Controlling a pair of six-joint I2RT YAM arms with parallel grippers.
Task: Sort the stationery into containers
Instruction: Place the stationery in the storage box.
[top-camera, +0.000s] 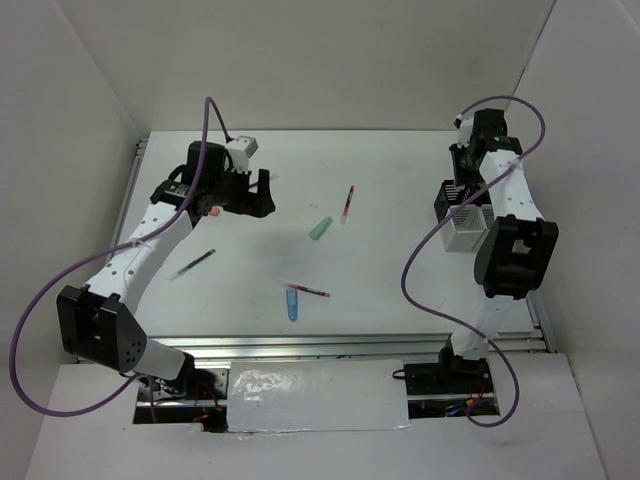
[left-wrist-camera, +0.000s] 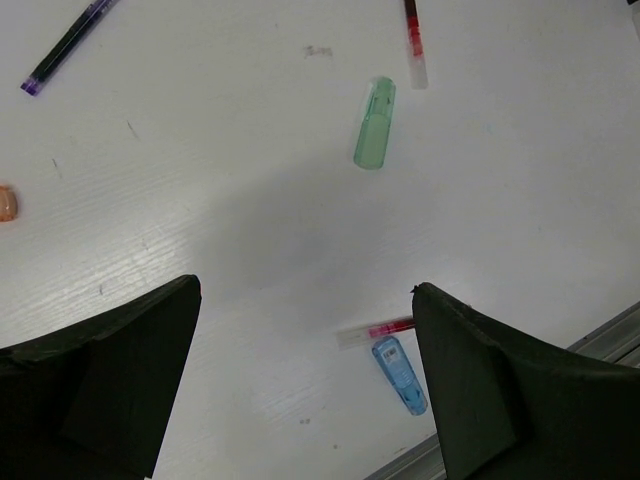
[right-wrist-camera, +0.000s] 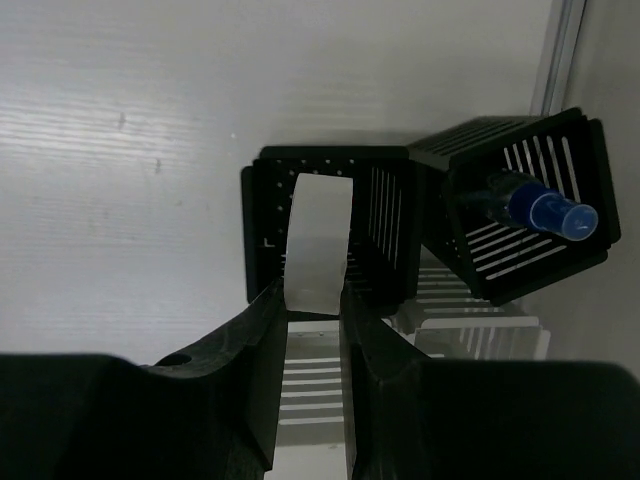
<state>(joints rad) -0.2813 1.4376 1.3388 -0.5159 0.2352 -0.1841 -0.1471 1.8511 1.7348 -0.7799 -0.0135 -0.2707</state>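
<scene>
White tabletop (top-camera: 400, 280) inside a white-walled enclosure, two arms bolted at its near edge. Closest to the bases lie a blue marker (top-camera: 292, 302) and, just beside its far end, a red pen (top-camera: 308, 290). The left wrist view hides one end of that pen behind a finger. To the left, a thin dark pen (top-camera: 195, 263) lies alone. Farther out at mid-table, a pale green tube (top-camera: 320, 228) and a second red pen (top-camera: 347, 203) lie near each other without touching.

The left gripper (top-camera: 250, 192) hangs over the far left of the table, jaws spread wide and holding nothing (its own camera shows the blue marker and one end of the red pen between the fingers (left-wrist-camera: 110, 380), but lying on the table). An orange piece (top-camera: 213, 212) sits just beside it and is cut off at the edge of the wrist view.

On the right, the containers cluster by the table's side edge, largely hidden from above by the right arm. They are a black bin with dotted walls (right-wrist-camera: 265, 220), a black slatted bin (right-wrist-camera: 540, 265) holding a blue-capped clear bottle (right-wrist-camera: 550, 212), and two white slatted bins (right-wrist-camera: 480, 335) partly lost behind the fingers.

The right gripper (right-wrist-camera: 315, 300) is clamped on a white lump (right-wrist-camera: 320, 240) over the mouth of the dotted bin. The lump is smooth and oblong, and whether it touches the bin cannot be made out.
</scene>
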